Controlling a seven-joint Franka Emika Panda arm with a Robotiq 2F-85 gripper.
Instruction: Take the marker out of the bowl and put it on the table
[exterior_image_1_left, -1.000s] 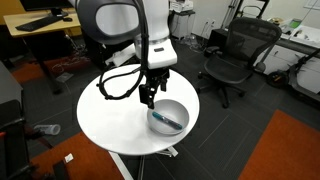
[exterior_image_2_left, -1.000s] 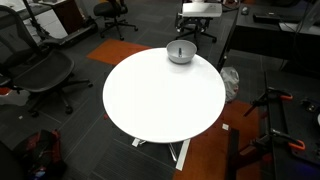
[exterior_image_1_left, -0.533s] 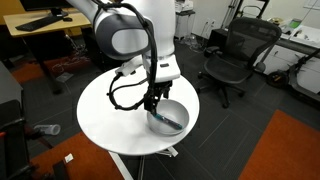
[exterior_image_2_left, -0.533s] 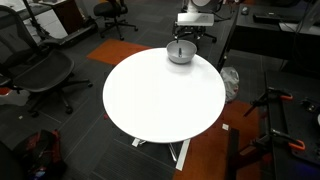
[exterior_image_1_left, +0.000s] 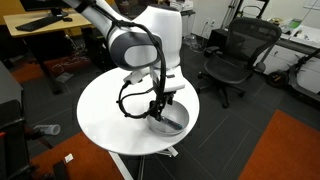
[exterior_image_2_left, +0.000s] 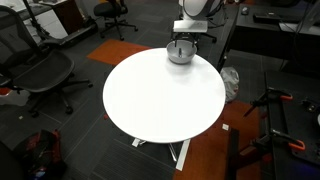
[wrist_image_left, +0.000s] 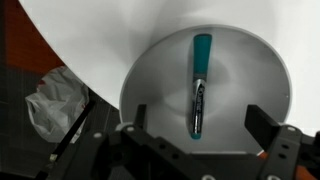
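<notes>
The teal-blue marker (wrist_image_left: 199, 85) lies inside the matte grey bowl (wrist_image_left: 255, 95), near its middle, in the wrist view. The bowl stands near the edge of the round white table (exterior_image_1_left: 105, 115), and shows in both exterior views (exterior_image_1_left: 172, 119) (exterior_image_2_left: 180, 54). My gripper (wrist_image_left: 199, 122) is open and empty, its two fingers straddling the near end of the marker just above the bowl. In the exterior views the gripper (exterior_image_1_left: 160, 107) (exterior_image_2_left: 181, 42) reaches down towards the bowl and partly hides the marker.
A black office chair (exterior_image_1_left: 232, 55) stands beyond the table. A wooden desk (exterior_image_1_left: 40, 25) stands at the back. A crumpled white bag (wrist_image_left: 55, 100) lies on the floor below the table's edge. Another chair (exterior_image_2_left: 45, 75) stands beside the table.
My arm has lowered over the bowl, bringing the open gripper down to just above the bowl's mouth. The bowl and marker have not moved.
</notes>
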